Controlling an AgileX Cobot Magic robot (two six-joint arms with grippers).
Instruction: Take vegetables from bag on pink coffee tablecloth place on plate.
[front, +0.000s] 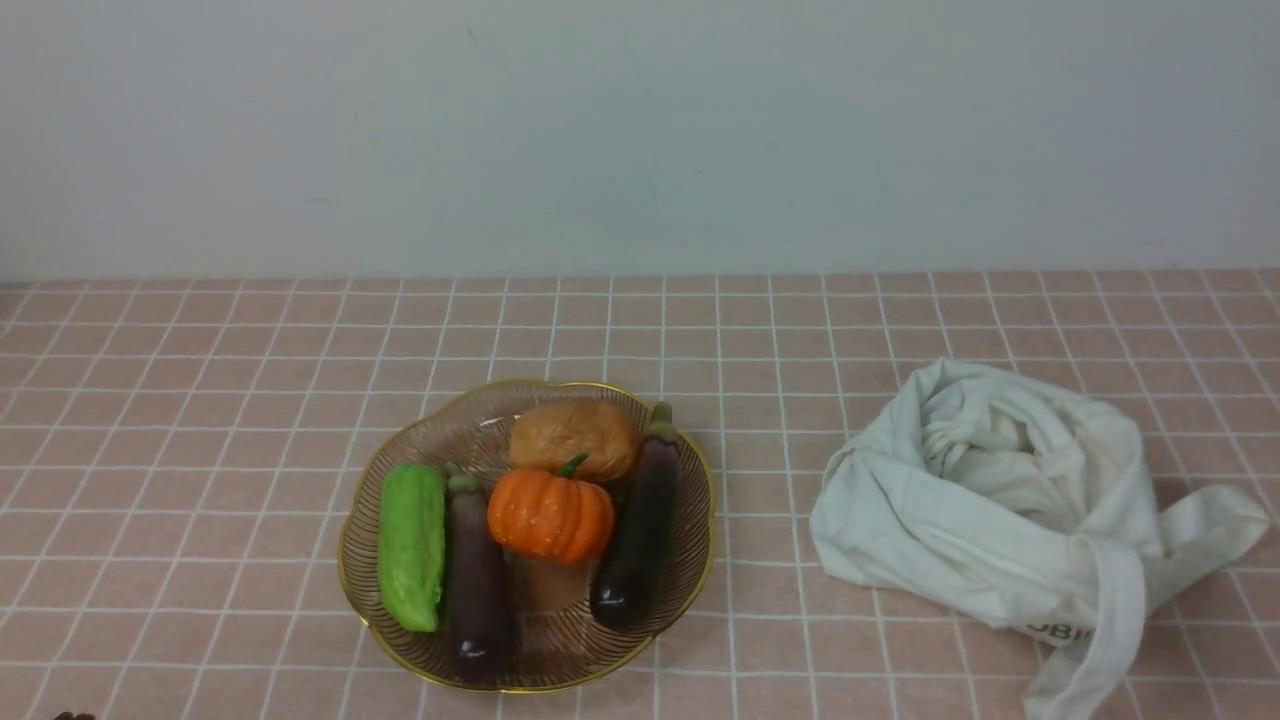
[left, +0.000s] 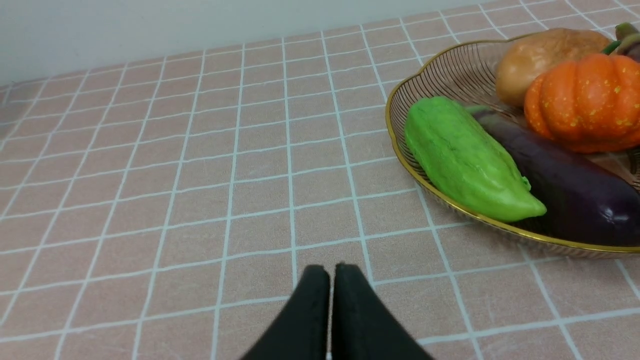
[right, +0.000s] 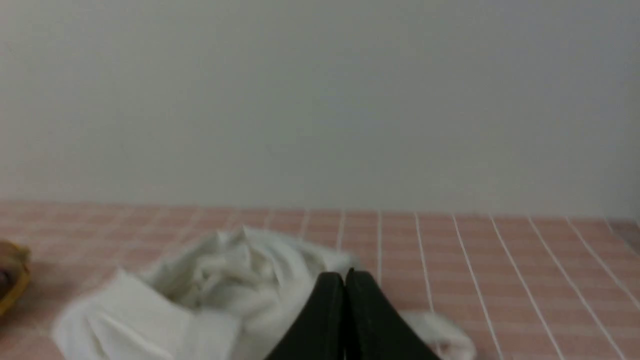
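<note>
The orange pumpkin (front: 550, 515) lies in the middle of the glass plate (front: 372, 585), also in the left wrist view (left: 585, 102). The plate (left: 400, 145) stands on the pink grid tablecloth (front: 200, 400). The off-white bag (front: 1000, 500) lies crumpled to the plate's right, also in the right wrist view (right: 210, 290). My left gripper (left: 332, 272) is shut and empty, low over the cloth to the left of the plate. My right gripper (right: 345, 277) is shut and empty, near the bag. Neither gripper shows in the front view.
On the plate also lie a green cucumber (front: 412, 545), two purple eggplants (front: 475, 580) (front: 635, 540) and a brown potato (front: 575, 438). A grey wall (front: 640, 130) closes the table's far side. A bag strap (front: 1090, 640) trails toward the front right edge.
</note>
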